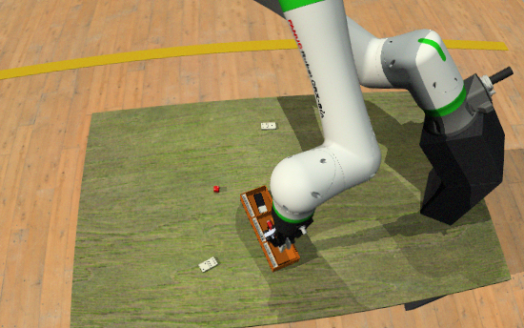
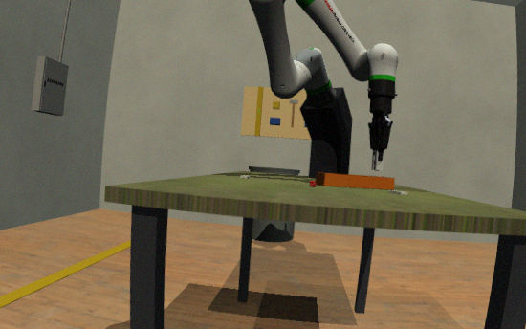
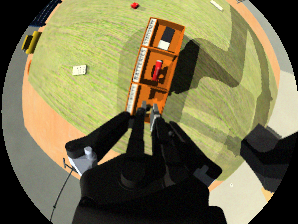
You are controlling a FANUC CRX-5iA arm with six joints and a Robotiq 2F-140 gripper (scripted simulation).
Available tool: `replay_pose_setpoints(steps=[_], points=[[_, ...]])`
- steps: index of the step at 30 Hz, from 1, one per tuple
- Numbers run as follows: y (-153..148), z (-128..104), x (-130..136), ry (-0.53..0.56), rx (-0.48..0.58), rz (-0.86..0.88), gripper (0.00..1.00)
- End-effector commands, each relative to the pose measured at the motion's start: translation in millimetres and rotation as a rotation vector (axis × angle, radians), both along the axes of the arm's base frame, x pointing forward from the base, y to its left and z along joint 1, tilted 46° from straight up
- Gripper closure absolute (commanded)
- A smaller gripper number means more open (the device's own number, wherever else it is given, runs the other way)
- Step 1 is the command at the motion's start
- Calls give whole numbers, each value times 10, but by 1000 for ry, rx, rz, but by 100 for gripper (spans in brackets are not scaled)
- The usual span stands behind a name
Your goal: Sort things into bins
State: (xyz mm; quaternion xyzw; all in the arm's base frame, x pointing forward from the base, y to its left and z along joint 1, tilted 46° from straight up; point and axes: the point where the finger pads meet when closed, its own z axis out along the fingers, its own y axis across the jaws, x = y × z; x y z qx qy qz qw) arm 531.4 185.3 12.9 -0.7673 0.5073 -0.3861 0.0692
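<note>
An orange bin (image 1: 248,202) (image 2: 356,182) (image 3: 145,75) with three compartments and a white label strip lies near the middle of the green table. Its far compartment holds a black and white piece (image 1: 260,200) (image 3: 167,36). The middle one holds a red piece (image 1: 270,224) (image 3: 157,69). My gripper (image 1: 285,245) (image 2: 377,162) (image 3: 148,108) hangs a little above the near compartment, shut on a small white piece (image 2: 377,165). A red cube (image 1: 216,189) (image 2: 312,184) (image 3: 135,5) lies left of the bin. Two white tiles lie on the table, one (image 1: 208,263) (image 3: 79,70) at the front and one (image 1: 268,126) (image 3: 216,4) at the back.
The robot's black base (image 1: 462,162) stands at the table's right edge. Its white arm (image 1: 333,143) reaches over the middle of the table and hides part of the bin.
</note>
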Motion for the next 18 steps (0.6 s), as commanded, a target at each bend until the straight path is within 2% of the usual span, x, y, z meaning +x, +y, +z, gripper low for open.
replay_pose_setpoints(steps=[1, 12, 18], points=[[16, -56, -59, -5, 1, 1, 84], [11, -24, -28, -5, 1, 1, 84], [-11, -79, 25, -5, 1, 1, 84]])
